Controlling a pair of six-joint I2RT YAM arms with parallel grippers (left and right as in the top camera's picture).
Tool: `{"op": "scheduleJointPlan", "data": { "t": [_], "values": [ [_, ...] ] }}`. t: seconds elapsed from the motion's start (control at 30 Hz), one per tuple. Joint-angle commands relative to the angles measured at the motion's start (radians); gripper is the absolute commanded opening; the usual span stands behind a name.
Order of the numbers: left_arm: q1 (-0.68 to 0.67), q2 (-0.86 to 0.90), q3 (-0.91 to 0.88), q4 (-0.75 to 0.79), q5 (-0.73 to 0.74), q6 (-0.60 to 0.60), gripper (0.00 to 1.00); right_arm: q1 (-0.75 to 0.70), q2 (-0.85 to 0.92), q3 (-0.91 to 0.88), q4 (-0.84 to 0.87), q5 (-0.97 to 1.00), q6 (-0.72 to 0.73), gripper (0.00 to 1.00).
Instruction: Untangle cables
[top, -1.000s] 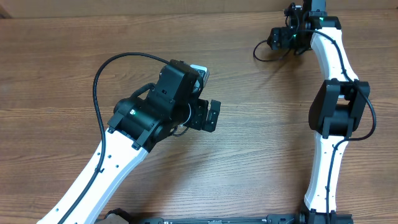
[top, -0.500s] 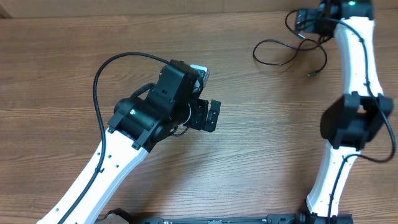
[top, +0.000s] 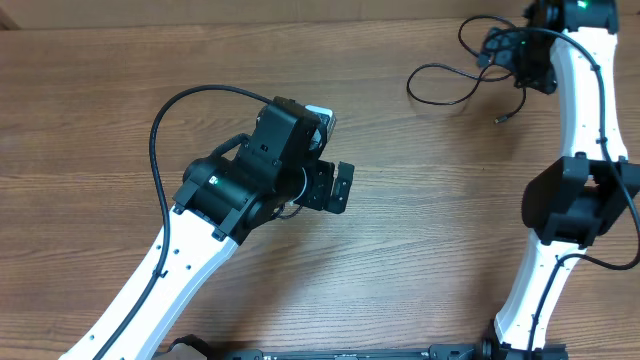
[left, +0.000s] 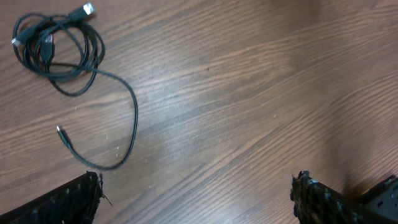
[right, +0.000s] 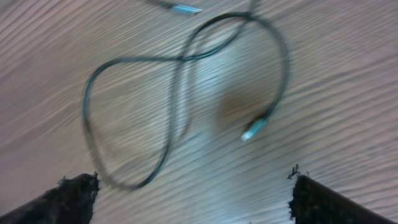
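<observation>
One of the cables (top: 445, 88) lies loose at the back right of the table, a thin black strand ending in a small plug (top: 500, 118). My right gripper (top: 500, 48) hovers over its far loop. The blurred right wrist view shows this strand (right: 180, 68) in a figure-eight with a plug (right: 255, 129); the right gripper (right: 193, 196) is open and holds nothing. In the left wrist view a small wound bundle of cables (left: 56, 43) lies far left, with one strand (left: 134, 121) trailing out. The left gripper (left: 198, 196) (top: 338, 187) is open over bare wood.
The wooden table (top: 420, 230) carries both white arms. The left arm's thick black cable (top: 165, 120) arcs over the table's left part. The right arm's elbow (top: 580, 205) stands at the right edge. The back edge of the table runs just behind the loose strand.
The right arm swung right and up over the loose cable, uncovering more of it on the table. The left arm has not moved.
</observation>
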Motion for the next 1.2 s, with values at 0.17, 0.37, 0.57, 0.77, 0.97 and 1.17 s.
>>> {"op": "scheduleJointPlan", "data": {
  "t": [0.17, 0.37, 0.57, 0.77, 0.97, 1.17],
  "values": [
    [0.003, 0.005, 0.003, -0.003, 0.011, 0.000, 0.99, -0.146, 0.017, -0.153, 0.087, -0.020, 0.142, 0.72],
    [0.003, 0.005, 0.003, 0.006, 0.011, 0.000, 0.99, -0.162, 0.021, -0.292, 0.196, -0.031, 0.142, 0.69],
    [0.003, 0.005, 0.003, 0.006, 0.011, 0.000, 1.00, -0.134, 0.022, -0.406, 0.356, -0.066, 0.143, 0.49],
    [0.003, 0.005, 0.003, 0.005, 0.011, 0.000, 1.00, -0.123, 0.023, -0.463, 0.427, -0.050, 0.238, 0.34],
    [0.003, 0.005, 0.003, 0.005, 0.011, 0.000, 1.00, -0.123, 0.024, -0.491, 0.437, -0.031, 0.281, 0.13],
    [0.003, 0.005, 0.003, 0.005, 0.011, 0.000, 1.00, -0.123, 0.024, -0.499, 0.449, 0.010, 0.335, 0.06]
  ]
}}
